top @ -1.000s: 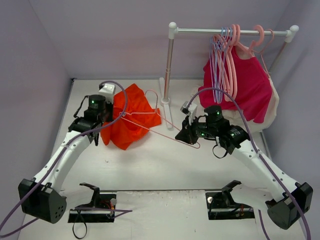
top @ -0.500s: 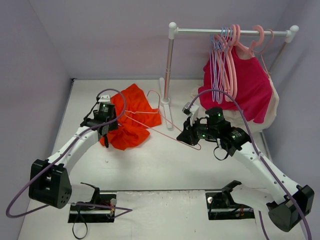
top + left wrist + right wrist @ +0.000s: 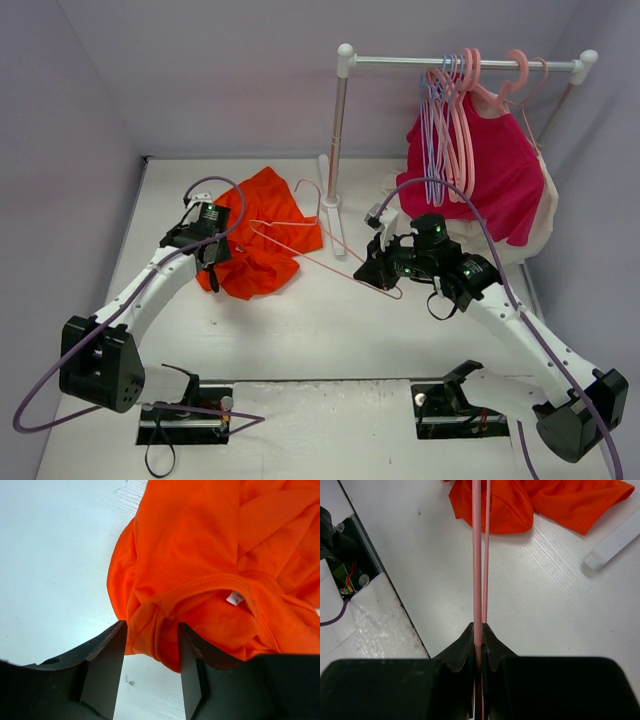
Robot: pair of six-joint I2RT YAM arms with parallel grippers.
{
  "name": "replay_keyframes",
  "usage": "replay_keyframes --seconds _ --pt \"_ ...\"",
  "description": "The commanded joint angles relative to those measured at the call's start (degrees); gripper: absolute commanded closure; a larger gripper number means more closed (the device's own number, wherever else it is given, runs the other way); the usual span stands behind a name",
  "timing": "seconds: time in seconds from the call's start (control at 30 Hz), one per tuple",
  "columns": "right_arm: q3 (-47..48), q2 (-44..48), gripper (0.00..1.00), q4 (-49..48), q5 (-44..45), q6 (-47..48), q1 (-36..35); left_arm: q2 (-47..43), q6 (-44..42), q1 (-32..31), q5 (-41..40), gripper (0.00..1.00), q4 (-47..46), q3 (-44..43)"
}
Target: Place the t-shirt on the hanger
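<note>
The orange t-shirt (image 3: 265,232) lies crumpled on the table at the left of centre. My left gripper (image 3: 207,266) is open at its near-left edge. In the left wrist view a fold of the t-shirt (image 3: 200,555) sits between the two fingers of the left gripper (image 3: 151,630), and the white neck label (image 3: 234,598) shows. My right gripper (image 3: 370,274) is shut on one end of the pale pink hanger (image 3: 330,262); the hanger's other end is over the shirt. The right wrist view shows the right gripper (image 3: 479,630) clamped on the hanger's rod (image 3: 477,555), with the t-shirt (image 3: 530,500) beyond.
A white clothes rack (image 3: 338,140) stands at the back centre, its foot (image 3: 615,542) near the shirt. Pink and lavender hangers (image 3: 448,110) and a magenta shirt (image 3: 492,165) hang at the right over pale cloth (image 3: 545,225). Black arm mounts (image 3: 185,400) sit at the near edge.
My left gripper has moved from the back of the shirt down to its near-left edge. The shirt lies in much the same heap. The right gripper and hanger have barely shifted.
</note>
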State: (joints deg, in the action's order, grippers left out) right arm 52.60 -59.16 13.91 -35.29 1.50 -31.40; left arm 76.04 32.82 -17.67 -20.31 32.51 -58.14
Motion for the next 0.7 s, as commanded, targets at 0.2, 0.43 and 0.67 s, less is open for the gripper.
replay_keyframes --seconds 0.2,0.43,0.67 --pt "1.28 -0.58 1.0 -4.07 -0.22 -0.7 -0.44 -1.5 -12.35 0.64 3.52 0.64 -1.35 -7.23" --pt "1.27 -0.26 1.0 -4.07 0.32 -0.89 -0.86 1.74 -16.76 1.85 6.1 0.72 -0.95 -8.23" --pt "0.84 -0.17 1.0 -4.16 0.66 -1.15 -1.02 4.17 -17.77 1.92 5.41 0.73 -0.84 -8.31"
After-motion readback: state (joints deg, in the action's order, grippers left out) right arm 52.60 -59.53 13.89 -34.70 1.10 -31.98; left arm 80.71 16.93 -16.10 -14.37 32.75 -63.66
